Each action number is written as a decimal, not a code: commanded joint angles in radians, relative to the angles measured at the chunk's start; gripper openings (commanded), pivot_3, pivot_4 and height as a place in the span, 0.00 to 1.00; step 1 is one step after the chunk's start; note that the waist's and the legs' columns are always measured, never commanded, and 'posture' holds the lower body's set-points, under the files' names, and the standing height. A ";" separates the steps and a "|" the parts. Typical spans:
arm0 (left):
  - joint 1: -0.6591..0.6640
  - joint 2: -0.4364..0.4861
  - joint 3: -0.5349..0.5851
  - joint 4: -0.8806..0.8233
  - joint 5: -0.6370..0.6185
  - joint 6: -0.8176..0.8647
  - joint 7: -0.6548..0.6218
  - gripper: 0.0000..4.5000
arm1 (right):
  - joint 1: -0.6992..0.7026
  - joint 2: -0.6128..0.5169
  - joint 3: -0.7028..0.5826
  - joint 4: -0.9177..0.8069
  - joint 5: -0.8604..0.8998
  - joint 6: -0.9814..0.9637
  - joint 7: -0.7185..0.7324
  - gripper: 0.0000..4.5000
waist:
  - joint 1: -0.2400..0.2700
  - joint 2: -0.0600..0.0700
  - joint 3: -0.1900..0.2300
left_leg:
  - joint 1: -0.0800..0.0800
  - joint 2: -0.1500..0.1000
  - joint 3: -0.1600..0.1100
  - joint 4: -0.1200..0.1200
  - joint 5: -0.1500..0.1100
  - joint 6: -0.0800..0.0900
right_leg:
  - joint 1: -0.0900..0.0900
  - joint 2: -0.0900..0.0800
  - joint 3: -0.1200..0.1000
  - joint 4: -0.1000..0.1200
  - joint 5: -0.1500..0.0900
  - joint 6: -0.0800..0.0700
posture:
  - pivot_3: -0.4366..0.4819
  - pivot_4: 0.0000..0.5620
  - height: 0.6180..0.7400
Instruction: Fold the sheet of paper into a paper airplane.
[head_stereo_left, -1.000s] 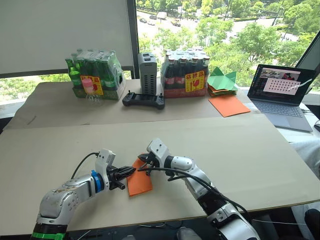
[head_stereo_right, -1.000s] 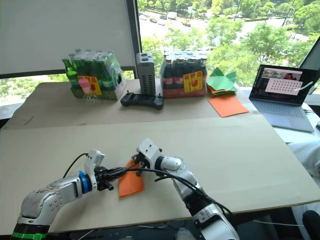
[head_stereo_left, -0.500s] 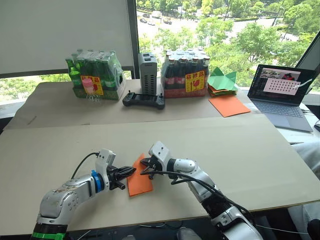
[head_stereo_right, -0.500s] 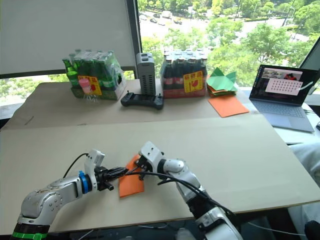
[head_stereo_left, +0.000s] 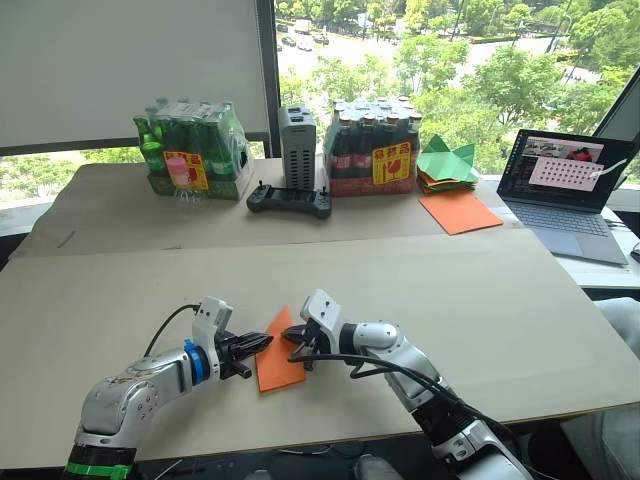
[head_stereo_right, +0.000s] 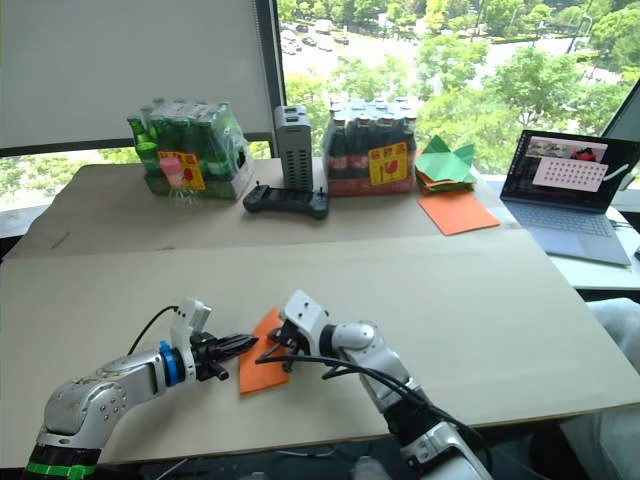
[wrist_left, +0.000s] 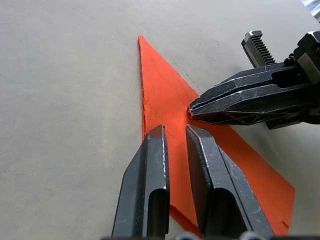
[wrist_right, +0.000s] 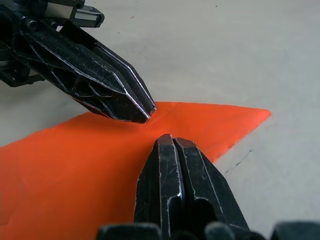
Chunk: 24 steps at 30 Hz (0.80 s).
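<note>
Change since earlier: right gripper has slid nearer along the paper toward me; my forearm now lies lower over the table; left gripper holds the same spot as before
Sheet of paper: the sheet of paper lies flat on the near board, folded into a narrow orange wedge with one pointed tip facing away from me
Left gripper: my two black fingers stand a narrow gap apart, tips pressed down on the paper's left half, nothing clamped between them
Right gripper: my fingers are pressed together, tip resting on the paper surface, no paper pinched between them
Relation of grippers: both tips meet near the paper's middle, almost touching, left tip just beside right tip in the right wrist view
Far table items: green bottle pack at left, grey box in the middle, dark bottle pack to its right, black controller in front of the grey box
Spare paper: smooth orange sheet and green paper pieces lie well apart from my grippers, far right
Laptop: open laptop at the far right edge
</note>
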 joint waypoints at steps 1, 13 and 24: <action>0.030 0.006 -0.020 0.061 0.047 0.039 0.035 0.16 | 0.030 -0.031 0.022 -0.040 0.011 0.037 0.039 0.00 | 0.001 0.000 0.000 | 0.000 0.000 0.000 0.000 0.000 0.000 | 0.000 0.000 0.000 0.000 0.000 0.000 | 0.48 0.27 1.00; 0.032 0.009 -0.020 0.057 0.044 0.044 0.033 0.16 | 0.076 -0.111 0.070 -0.114 0.009 0.059 0.095 0.00 | 0.001 0.000 0.000 | 0.000 0.000 0.000 0.000 0.000 0.000 | 0.000 0.000 0.000 -0.001 0.000 0.000 | 0.48 0.27 1.00; 0.024 0.018 -0.025 0.066 0.046 0.045 0.024 0.16 | 0.111 -0.185 0.092 -0.164 0.009 0.062 0.141 0.00 | 0.002 0.000 0.000 | 0.000 0.000 0.000 0.000 0.000 0.000 | 0.000 0.000 0.000 -0.001 0.000 0.000 | 0.48 0.27 1.00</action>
